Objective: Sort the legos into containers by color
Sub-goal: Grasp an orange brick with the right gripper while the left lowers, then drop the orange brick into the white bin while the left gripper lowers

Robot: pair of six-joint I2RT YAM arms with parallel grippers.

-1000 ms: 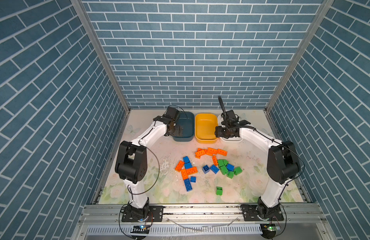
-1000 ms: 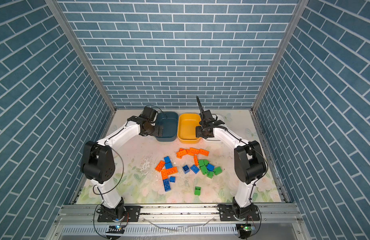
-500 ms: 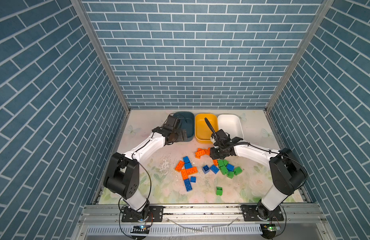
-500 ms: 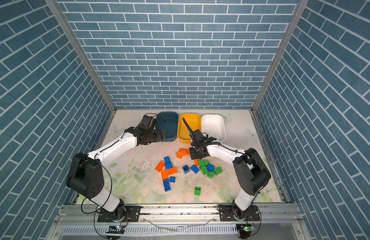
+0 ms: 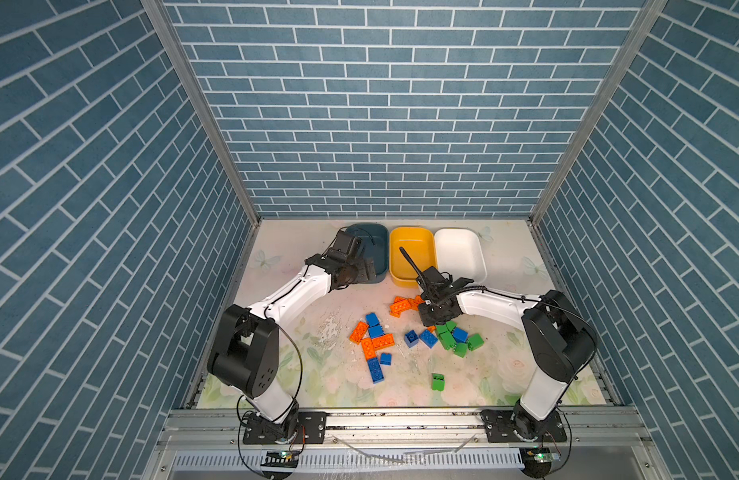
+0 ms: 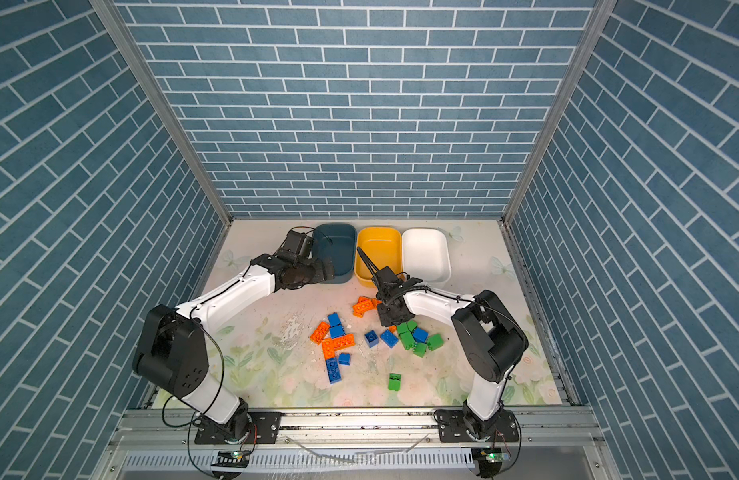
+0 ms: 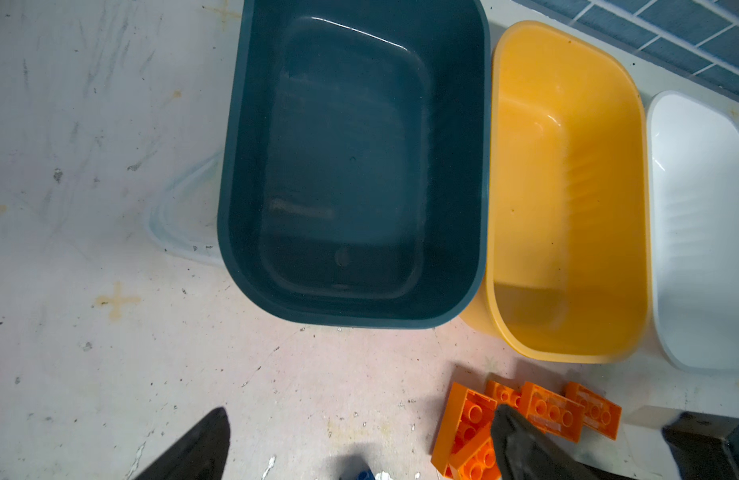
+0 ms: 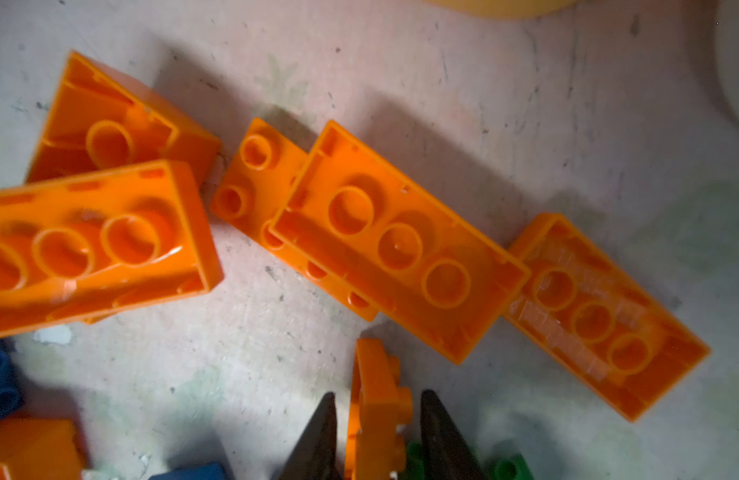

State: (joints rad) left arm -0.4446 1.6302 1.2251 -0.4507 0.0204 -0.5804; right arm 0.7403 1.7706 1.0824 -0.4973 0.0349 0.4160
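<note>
The legos lie loose on the floor in both top views: orange ones, blue ones and green ones. Behind them stand the containers, teal, yellow and white; none shows a brick inside. My right gripper is down at the pile, closing on an orange lego that stands on its edge between the fingers. My left gripper hangs open over bare floor just in front of the teal container, holding nothing.
A single green lego lies apart near the front. Several orange legos lie upside down right beside the one between my right gripper's fingers. A rail runs along the front edge, and tiled walls close in the other three sides.
My right arm came forward from the white container down to the pile and its jaws are closing around the orange lego. My left arm moved only a little, near the teal container.
</note>
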